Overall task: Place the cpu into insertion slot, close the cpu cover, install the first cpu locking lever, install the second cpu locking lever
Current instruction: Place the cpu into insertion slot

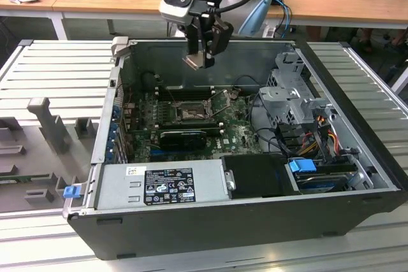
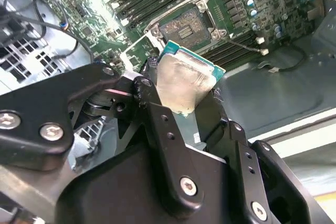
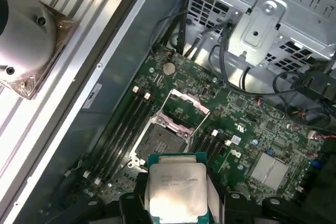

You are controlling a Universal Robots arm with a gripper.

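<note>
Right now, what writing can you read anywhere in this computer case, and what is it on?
None reads clearly enough to quote.
Black label on the power supply: print too small to read.
White sticker beside it: too small to read.
cpu face: faint printed lines, not legible.

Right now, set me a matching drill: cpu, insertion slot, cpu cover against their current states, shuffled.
Things:
1. cpu
2. insertion slot
3. cpu cover

States:
a. swung open
b. empty, on the green board
c. clamped in the fingers, above the case

Pairs: 1-c, 2-b, 3-a
</note>
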